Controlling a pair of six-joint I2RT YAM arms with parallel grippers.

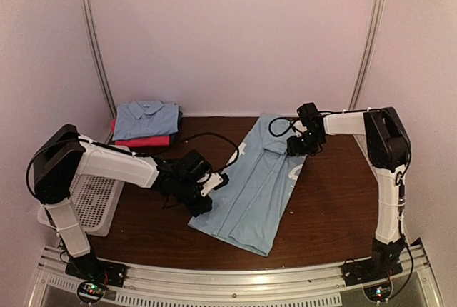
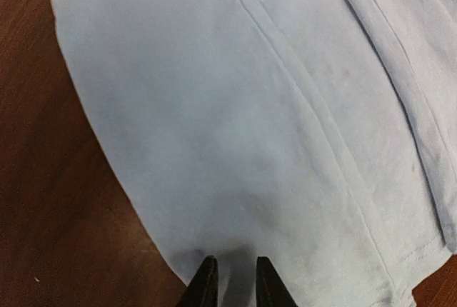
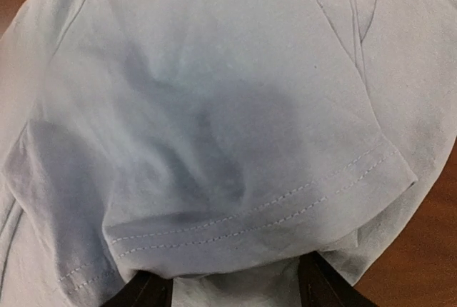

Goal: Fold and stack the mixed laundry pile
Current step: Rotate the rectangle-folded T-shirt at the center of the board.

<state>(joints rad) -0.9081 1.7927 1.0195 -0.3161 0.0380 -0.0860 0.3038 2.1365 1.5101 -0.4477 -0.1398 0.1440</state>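
A large light blue shirt [image 1: 253, 189] lies long and narrow on the brown table, folded lengthwise, with white print at its edges. My left gripper [image 1: 214, 182] is at the shirt's left edge. In the left wrist view its fingers [image 2: 206, 285] stand close together over the shirt just inside its edge [image 2: 235, 143]. My right gripper [image 1: 298, 144] is at the shirt's upper right. In the right wrist view its jaws stand wide apart, and the stitched hem of a sleeve [image 3: 235, 228] bunches over the gap. A folded light blue collared shirt [image 1: 146, 118] lies at the back left.
The folded collared shirt rests on a magenta cloth [image 1: 143, 141] by the back wall. A white perforated basket [image 1: 93, 207] stands at the left table edge under my left arm. Bare brown table [image 1: 335, 207] shows right of the shirt.
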